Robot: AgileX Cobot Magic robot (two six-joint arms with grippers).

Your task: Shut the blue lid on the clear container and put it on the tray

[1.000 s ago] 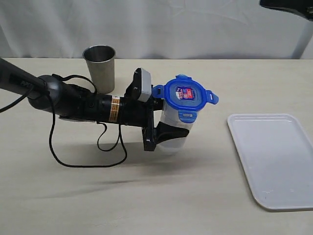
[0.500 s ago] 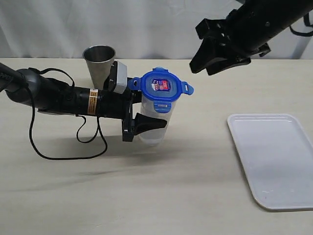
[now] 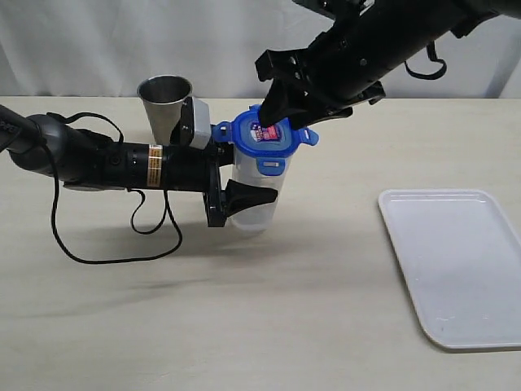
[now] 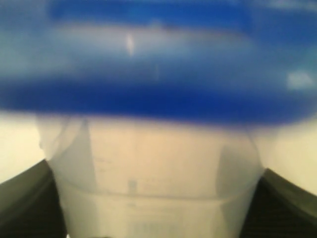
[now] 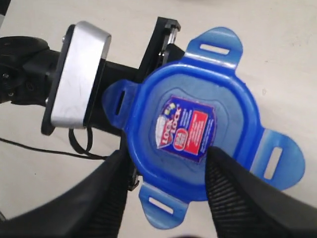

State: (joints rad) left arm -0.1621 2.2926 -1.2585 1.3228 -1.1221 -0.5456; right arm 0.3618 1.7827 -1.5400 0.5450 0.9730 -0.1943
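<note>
The blue lid point(image 3: 260, 140) tops the clear container point(image 3: 247, 169) between left fingers point(image 3: 244, 198).

Pale cream surface point(image 3: 326, 326), matte and faintly streaked like light laminate, stretching from the near edge to the far one and across the full width. Along the whole far side, a white curtain point(image 3: 98, 41) hanging in soft vertical folds, greyer in the hollows, meeting the surface in a straight line. Even, diffuse light, seemingly from above. Soft-edged grey shadows lying on the surface at near left and centre. Same cream tone seen close in the right wrist view, blurred in the left wrist view.
</note>
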